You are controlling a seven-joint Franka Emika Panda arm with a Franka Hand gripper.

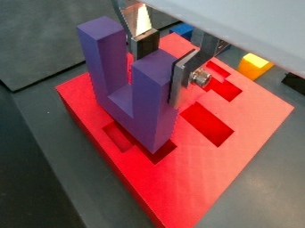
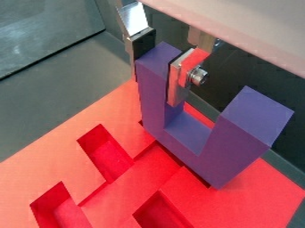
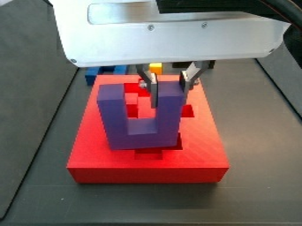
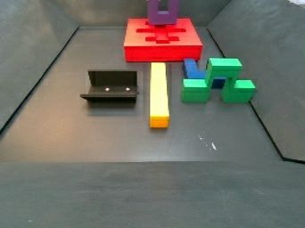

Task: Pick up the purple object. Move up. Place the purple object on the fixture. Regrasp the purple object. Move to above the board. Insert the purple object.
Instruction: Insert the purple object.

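The purple object (image 1: pixel 131 89) is a U-shaped block standing prongs up over the red board (image 1: pixel 226 169). My gripper (image 1: pixel 165 64) is shut on one of its prongs, with a silver finger plate (image 1: pixel 185 78) on either side. The other prong is free. Both wrist views show this grip, with the gripper (image 2: pixel 161 62) on the purple object (image 2: pixel 197 134) above the board (image 2: pixel 84 134). In a side view the purple object (image 3: pixel 141 119) hangs under the gripper (image 3: pixel 169 88), its base down at the board's (image 3: pixel 106 154) recesses; whether it touches them I cannot tell. The fixture (image 4: pixel 110 87) stands apart, left of the yellow bar.
A yellow bar (image 4: pixel 159 93) lies in front of the board (image 4: pixel 137 49). A blue block (image 4: pixel 192 69) and green blocks (image 4: pixel 220 76) stand to its right. Grey walls enclose the dark floor.
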